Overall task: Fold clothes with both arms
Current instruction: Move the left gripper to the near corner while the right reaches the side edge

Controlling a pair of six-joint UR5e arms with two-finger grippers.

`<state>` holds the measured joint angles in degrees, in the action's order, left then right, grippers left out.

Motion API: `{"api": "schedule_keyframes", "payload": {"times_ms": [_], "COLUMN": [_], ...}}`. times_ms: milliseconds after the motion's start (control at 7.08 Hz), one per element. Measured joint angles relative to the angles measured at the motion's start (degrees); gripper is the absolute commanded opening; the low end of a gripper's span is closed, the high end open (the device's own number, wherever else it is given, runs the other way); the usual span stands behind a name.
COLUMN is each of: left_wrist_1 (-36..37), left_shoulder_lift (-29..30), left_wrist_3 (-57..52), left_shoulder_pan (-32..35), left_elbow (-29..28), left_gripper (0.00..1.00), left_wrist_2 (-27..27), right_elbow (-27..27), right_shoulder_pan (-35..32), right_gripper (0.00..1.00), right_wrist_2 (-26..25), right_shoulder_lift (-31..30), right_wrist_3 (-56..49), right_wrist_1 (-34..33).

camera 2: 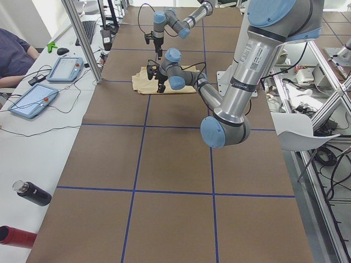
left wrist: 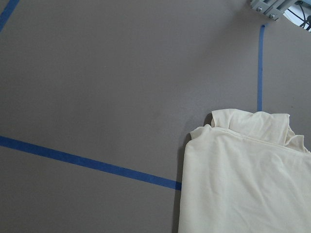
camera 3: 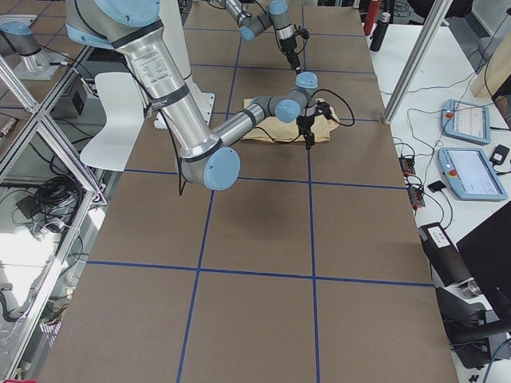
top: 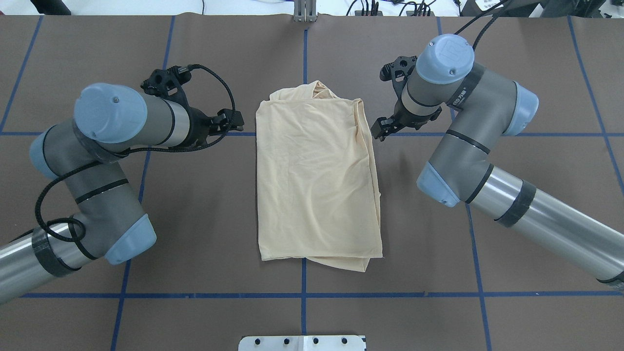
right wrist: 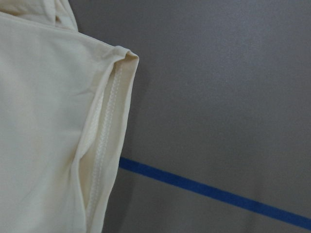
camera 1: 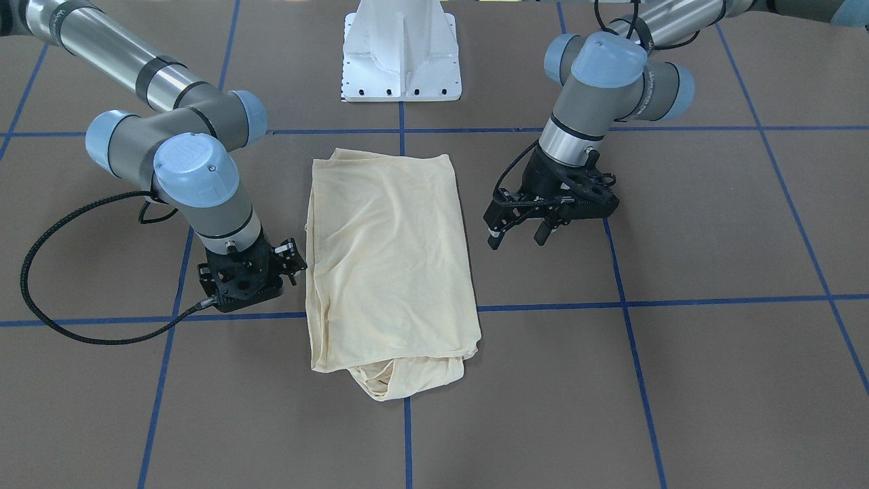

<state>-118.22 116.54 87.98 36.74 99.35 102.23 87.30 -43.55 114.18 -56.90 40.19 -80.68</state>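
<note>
Overhead exterior: T-shirt [top: 317,180] lies lengthwise between grippers; right gripper [top: 381,130], aperture indiscernible, sits nearer its far corner; left gripper [camera 1: 517,238], spread, opposite.

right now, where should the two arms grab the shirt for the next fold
Likely the far left corner and far right corner. The shirt lies as a long strip running away from the robot, with the left tool and right tool either side of its far half. Bring each in sideways from its own long edge, pinching all layers: the right hem gapes open.
</note>
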Motion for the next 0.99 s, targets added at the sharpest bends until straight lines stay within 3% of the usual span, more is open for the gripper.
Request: {"api": "schedule_keyframes", "payload": {"times_ms": [283, 565, 989], "left_wrist_1": [-3.44, -5.99, -0.98], "left_shoulder_lift": [-0.27, -0.37, -0.24], "left_wrist_3": [10.86, 19.56, 27.08], "left_shoulder_pan": [-6.47, -14.31, -20.01], "left_elbow": [1.98, 2.95, 3.49], "left_gripper": [1.00, 0.99, 0.98], "left_wrist_2": [1.53, -2.58, -7.74], "right_elbow": [6.83, 12.41, 15.50], "right_shoulder_pan": [-0.18, 0.15, 2.99], "right_gripper": [1.00, 1.00, 1.00], "right_wrist_2": [4.20, 7.80, 8.31], "right_shoulder_lift": [-4.47, -7.80, -9.51], "right_wrist_3": [5.33, 16.05, 21.38], "right_wrist_1": [0.19, 0.59, 0.73]}}
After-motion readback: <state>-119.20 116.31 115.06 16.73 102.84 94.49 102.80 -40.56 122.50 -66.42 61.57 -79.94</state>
